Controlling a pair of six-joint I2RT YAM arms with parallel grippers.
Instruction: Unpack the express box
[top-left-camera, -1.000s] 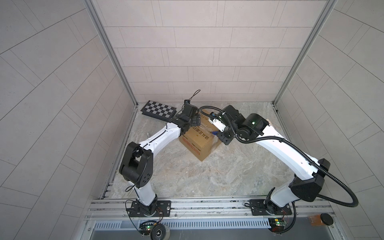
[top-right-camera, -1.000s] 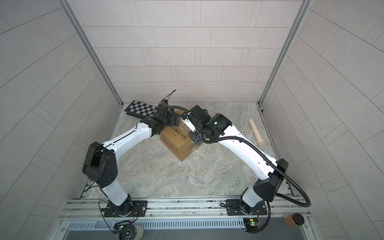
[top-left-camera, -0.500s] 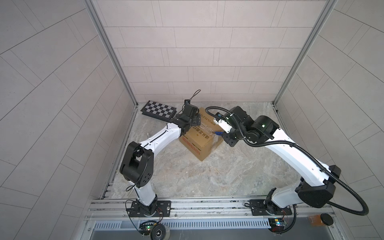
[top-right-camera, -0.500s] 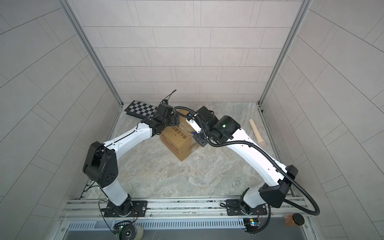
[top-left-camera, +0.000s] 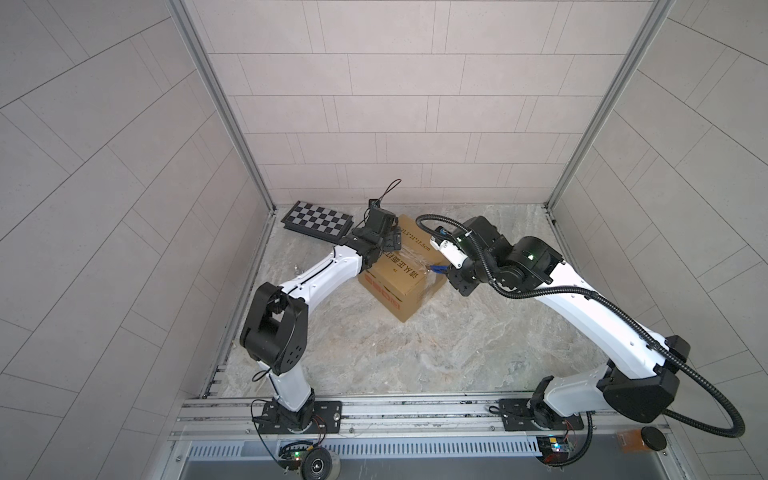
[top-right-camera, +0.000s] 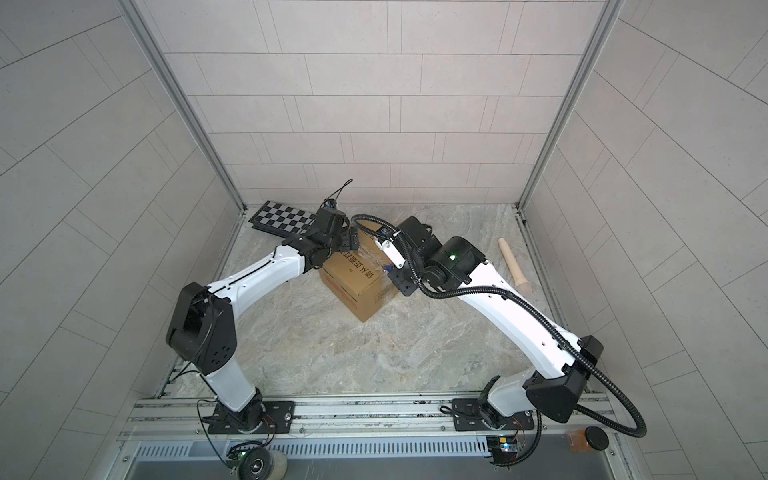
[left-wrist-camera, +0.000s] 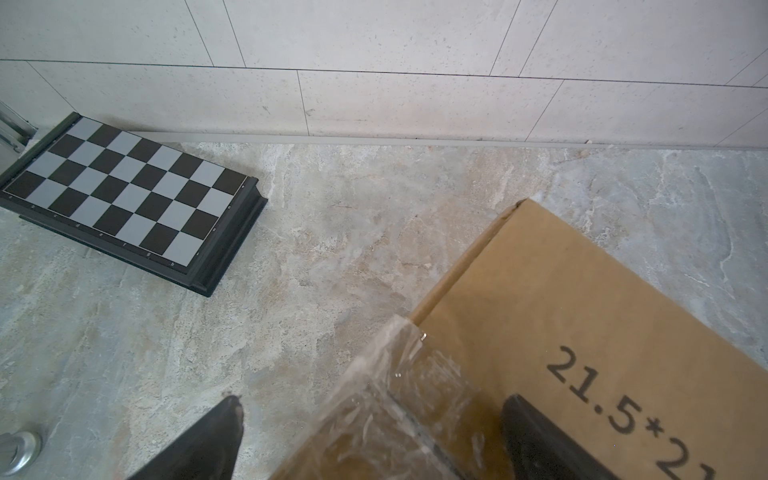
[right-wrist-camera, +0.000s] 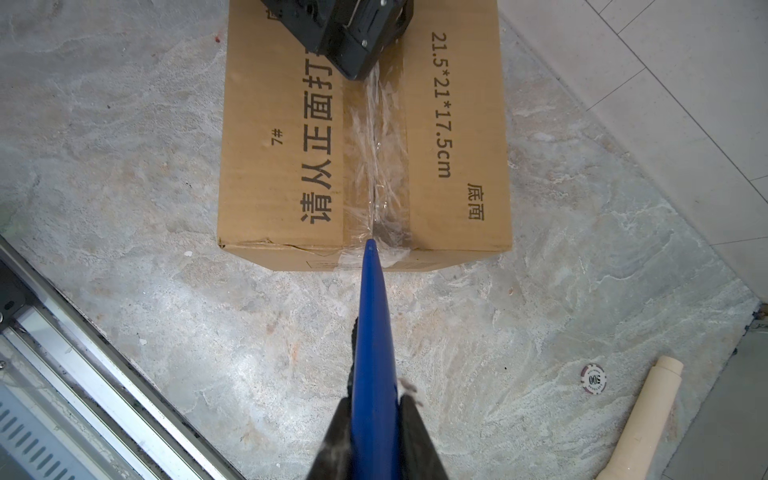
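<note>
Brown cardboard express box (right-wrist-camera: 282, 166), printed "21.5*21*17.5cm", lies ahead of right gripper (right-wrist-camera: 376, 401) clamping blue pointed tool (right-wrist-camera: 372, 311); left gripper (left-wrist-camera: 372, 401) gapes astride its taped edge.

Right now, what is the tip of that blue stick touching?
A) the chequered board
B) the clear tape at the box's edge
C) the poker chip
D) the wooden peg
B: the blue tool in the right gripper ends on the clear tape at the express box edge, in the right wrist view.
</note>
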